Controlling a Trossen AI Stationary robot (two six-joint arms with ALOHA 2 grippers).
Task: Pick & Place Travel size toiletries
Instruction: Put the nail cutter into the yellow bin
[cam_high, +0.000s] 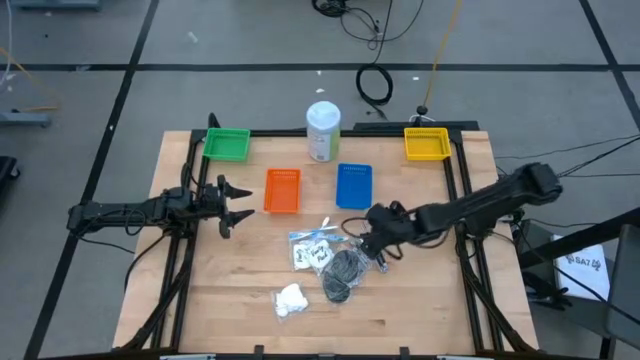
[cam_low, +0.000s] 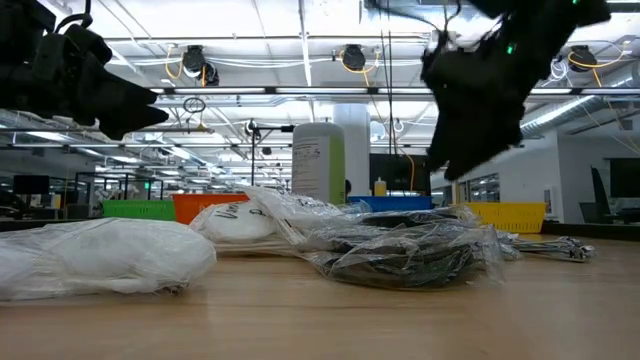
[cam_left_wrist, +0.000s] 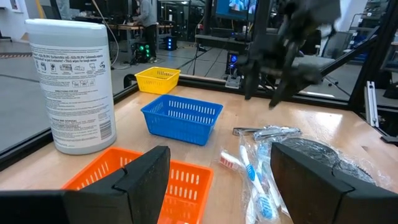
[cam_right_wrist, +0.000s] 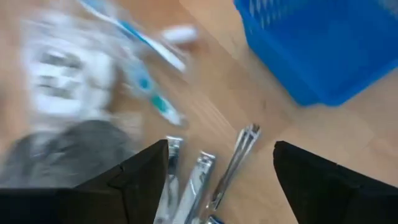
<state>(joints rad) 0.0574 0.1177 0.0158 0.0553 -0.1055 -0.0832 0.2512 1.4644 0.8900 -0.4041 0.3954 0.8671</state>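
Slim silvery metal sticks (cam_right_wrist: 205, 180), tweezers and clippers by the look, lie flat on the wooden table (cam_high: 420, 300) near its middle, a bit toward the right edge, directly under my right gripper (cam_high: 372, 243). In the right wrist view they sit between my two fingers, long axes running roughly along my line of sight, fanned slightly. So they lie straight below and just ahead; I judge a descent with the jaws set across that axis is what the pick needs.

Right gripper is spread wide and holds nothing. It hangs above the table, clear of the surface in the low view.

Just beside the sticks, toward the left edge: a clear plastic sachet with toothbrushes (cam_left_wrist: 255, 180), a clear sachet with a white printed pad (cam_high: 308, 248), and a dark grey round puff in clear wrap (cam_high: 343, 272). A white fluffy wad (cam_high: 291, 299) lies nearer the front edge, apart from the pile.

Blue plastic mesh tray (cam_high: 354, 186) sits just beyond the sticks toward the back edge. Orange mesh tray (cam_high: 282, 190) beside it, green tray (cam_high: 227, 145) and yellow tray (cam_high: 426, 143) at the back corners, tall white bottle with green label (cam_high: 322, 131) at the back edge.

Left gripper (cam_high: 232, 202) waits near the left edge by the orange tray, fingers wide apart, empty. Right arm is clearly nearer.
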